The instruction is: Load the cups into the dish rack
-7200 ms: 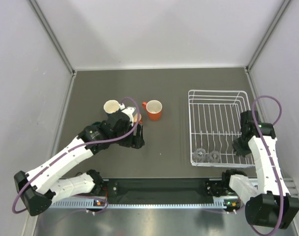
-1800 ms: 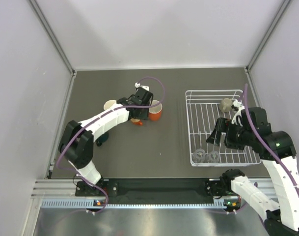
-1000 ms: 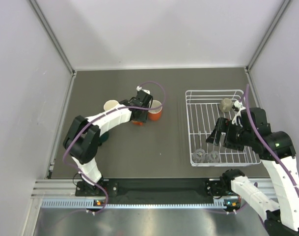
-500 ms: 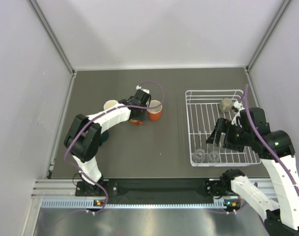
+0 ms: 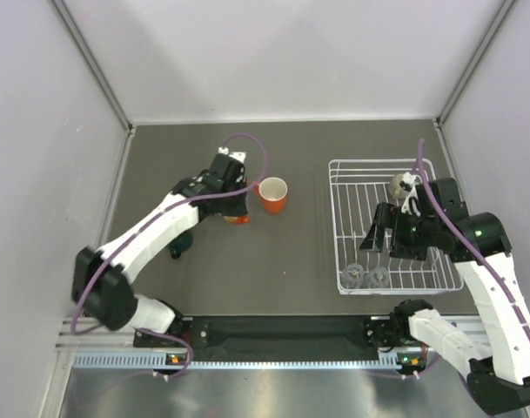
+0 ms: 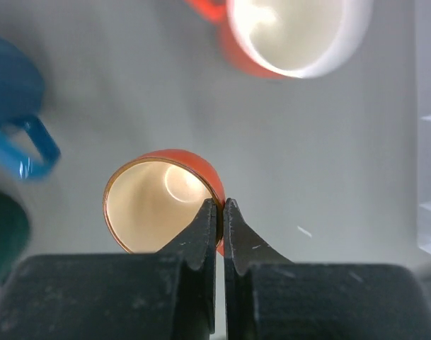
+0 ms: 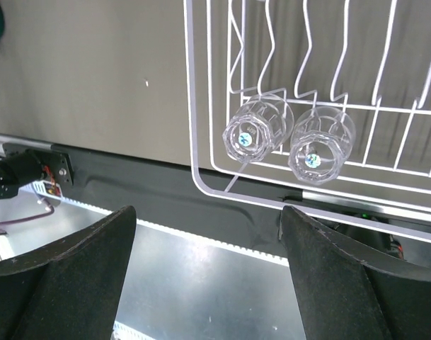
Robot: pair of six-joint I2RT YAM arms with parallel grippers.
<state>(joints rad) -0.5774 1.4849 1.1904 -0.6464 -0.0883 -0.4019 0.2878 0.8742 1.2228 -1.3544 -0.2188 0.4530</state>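
A dark grey-brown table (image 5: 299,252) fills the middle of the top view, boxed in by pale walls (image 5: 282,52), with a metal rail (image 5: 282,359) along the bottom edge.

The tiny orange cup (image 6: 162,205) sits left of centre in the top view, mostly hidden under the left gripper (image 5: 232,205). It is tipped with its mouth toward the lower left of the left wrist view, so its axis runs aslant to that camera. The jaws pinch its wall at the lower right of the rim, one finger inside and one outside (whether it has left the table cannot be told).

Just to its right stands the large orange mug (image 5: 273,194), mouth up, handle toward upper left, between the tiny cup and the dish rack (image 5: 338,226). At the left edge of the left wrist view are the blue mug (image 6: 17,106) and, below it, the dark green cup (image 6: 1,230).

The rack lies at the right of the top view. It holds the beige mug (image 5: 400,185) near its upper right corner and two clear glasses (image 7: 257,131) side by side along its lower rim, bottoms toward the right wrist camera. The right gripper (image 5: 382,237) hovers over the rack, jaws spread wide with nothing between them.
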